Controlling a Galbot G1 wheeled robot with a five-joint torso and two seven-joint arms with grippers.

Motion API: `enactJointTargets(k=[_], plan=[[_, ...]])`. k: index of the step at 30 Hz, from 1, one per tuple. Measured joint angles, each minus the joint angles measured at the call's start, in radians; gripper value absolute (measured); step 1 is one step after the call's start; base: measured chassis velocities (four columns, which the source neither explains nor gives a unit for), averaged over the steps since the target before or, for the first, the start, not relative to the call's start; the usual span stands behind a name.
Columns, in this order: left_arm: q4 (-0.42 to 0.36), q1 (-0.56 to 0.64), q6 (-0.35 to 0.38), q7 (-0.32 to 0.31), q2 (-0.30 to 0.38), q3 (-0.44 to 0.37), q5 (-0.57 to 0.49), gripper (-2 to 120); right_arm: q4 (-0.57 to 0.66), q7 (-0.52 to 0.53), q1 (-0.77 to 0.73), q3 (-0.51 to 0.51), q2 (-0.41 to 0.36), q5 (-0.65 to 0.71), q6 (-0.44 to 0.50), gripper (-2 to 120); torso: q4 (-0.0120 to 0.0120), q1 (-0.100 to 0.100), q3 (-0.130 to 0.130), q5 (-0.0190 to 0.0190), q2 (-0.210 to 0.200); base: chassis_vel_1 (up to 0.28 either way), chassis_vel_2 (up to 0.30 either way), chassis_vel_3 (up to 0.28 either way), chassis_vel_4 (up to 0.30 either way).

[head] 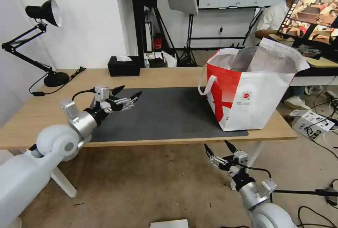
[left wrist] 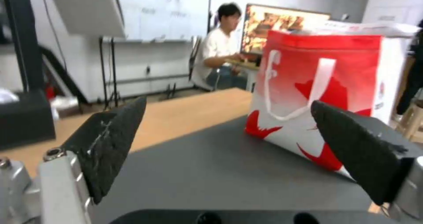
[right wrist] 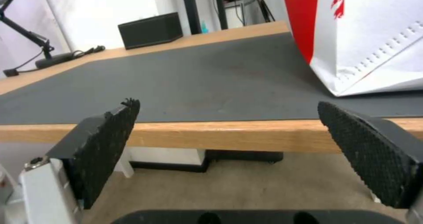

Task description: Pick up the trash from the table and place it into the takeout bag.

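Note:
The takeout bag (head: 253,94), white with a red panel and foil lining, stands open and upright on the right end of the table (head: 158,76), partly on the dark grey mat (head: 169,115). The trash is out of view. My left gripper (head: 131,91) hovers open above the mat's left part, pointing toward the bag (left wrist: 335,68), with nothing between its fingers. Below and in front of the table's front edge (right wrist: 229,134), my right gripper (head: 216,144) is open and empty, with the bag (right wrist: 374,35) ahead of it.
A black tissue box (head: 123,66) sits at the table's back edge and a black desk lamp (head: 45,44) at the back left. On the floor to the right lie cables and a white box (head: 311,122). A person sits at a monitor behind the bag.

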Motion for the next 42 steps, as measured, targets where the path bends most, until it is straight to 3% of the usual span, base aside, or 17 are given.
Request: enactJointTargets(k=[5,6,9,14,21,30,37,42], plan=[[-0.015,0.144,-0.058,0.105,-0.039,-0.147,0.051,100,0.000,0.000,0.000,0.000,0.000,0.000,0.000,100,0.0005,0.000,0.000,-0.0001,0.000,0.000,0.000,0.000,0.000],[-0.015,0.144,-0.058,0.105,-0.039,-0.147,0.051,100,0.000,0.000,0.000,0.000,0.000,0.000,0.000,100,0.0005,0.000,0.000,-0.0001,0.000,0.000,0.000,0.000,0.000],[-0.022,0.268,-0.082,0.165,-0.092,-0.243,0.085,100,0.000,0.000,0.000,0.000,0.000,0.000,0.000,100,0.0003,0.000,0.000,0.0000,0.000,0.000,0.000,0.000,0.000],[-0.024,0.368,-0.103,0.209,-0.148,-0.302,0.121,100,0.000,0.000,0.000,0.000,0.000,0.000,0.000,100,0.0004,0.000,0.000,0.0000,0.000,0.000,0.000,0.000,0.000],[-0.011,0.533,-0.178,0.299,-0.274,-0.429,0.227,100,0.000,0.000,0.000,0.000,0.000,0.000,0.000,100,0.0004,0.000,0.000,-0.0001,0.000,0.000,0.000,0.000,0.000],[0.000,0.616,-0.252,0.296,-0.363,-0.515,0.275,100,0.000,0.000,0.000,0.000,0.000,0.000,0.000,100,0.0004,0.000,0.000,0.0000,0.000,0.000,0.000,0.000,0.000],[-0.011,0.675,-0.302,0.186,-0.439,-0.546,0.345,100,0.000,0.000,0.000,0.000,0.000,0.000,0.000,100,0.0004,0.000,0.000,0.0002,0.000,0.000,0.000,0.000,0.000],[-0.018,0.707,-0.322,0.148,-0.481,-0.546,0.363,100,0.000,0.000,0.000,0.000,0.000,0.000,0.000,100,0.0004,0.000,0.000,0.0001,0.000,0.000,0.000,0.000,0.000]])
